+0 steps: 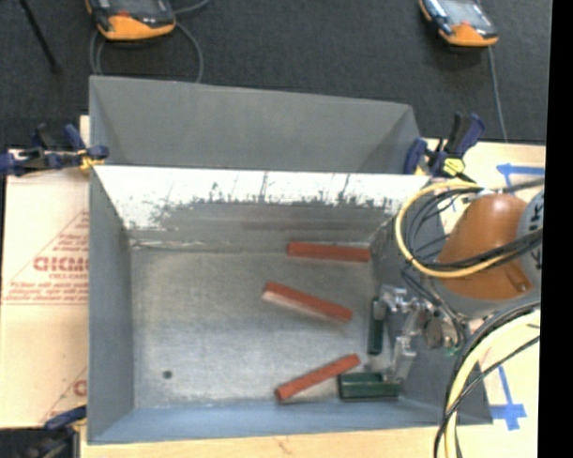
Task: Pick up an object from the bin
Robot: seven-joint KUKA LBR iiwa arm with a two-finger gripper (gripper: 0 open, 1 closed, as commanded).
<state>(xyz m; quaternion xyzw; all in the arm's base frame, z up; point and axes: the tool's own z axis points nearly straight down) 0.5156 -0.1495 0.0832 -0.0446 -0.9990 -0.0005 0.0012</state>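
Note:
My gripper (387,360) hangs at the bin's right side, near the front corner, its two fingers apart and a dark green block between them. Just below its tips, another dark green rectangular block (367,388) lies flat against the front wall. A red-brown flat stick (317,378) lies slanted to the left of that block, its right end touching the block. Another red-brown stick (306,302) rests in the middle of the floor, left of the gripper.
A third red-brown stick (328,252) lies along the back wall. The left half of the floor holds nothing but a small dark spot (167,375). The arm, with its orange cover and cables, comes in over the right rim.

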